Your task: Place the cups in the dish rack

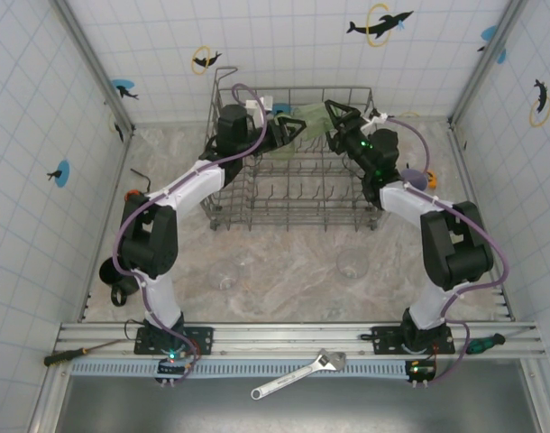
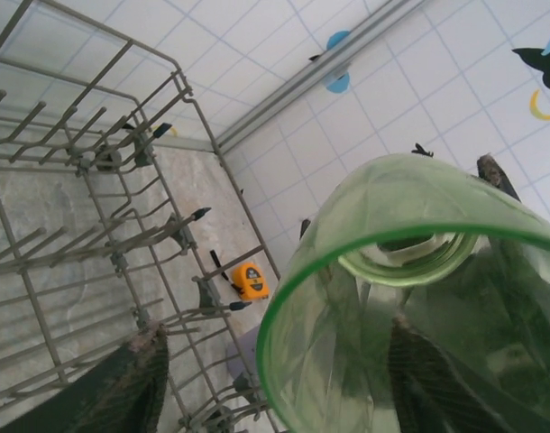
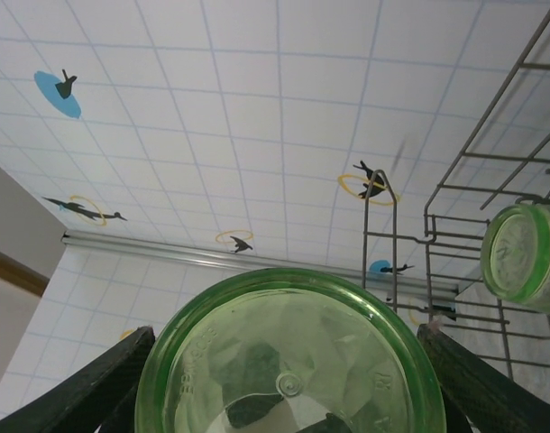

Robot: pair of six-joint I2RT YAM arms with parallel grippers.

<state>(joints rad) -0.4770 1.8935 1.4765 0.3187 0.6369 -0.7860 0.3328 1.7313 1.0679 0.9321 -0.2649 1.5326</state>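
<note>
A translucent green tumbler (image 3: 288, 356) is clasped by the right gripper (image 3: 284, 365); the left gripper (image 2: 275, 352) is spread wide.

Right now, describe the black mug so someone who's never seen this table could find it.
Start at the wire dish rack at the back of the table, then come forward to the left wall. The black mug stands there beside the left arm. It is dark and opaque; the tumblers in front of the rack are clear.
</note>
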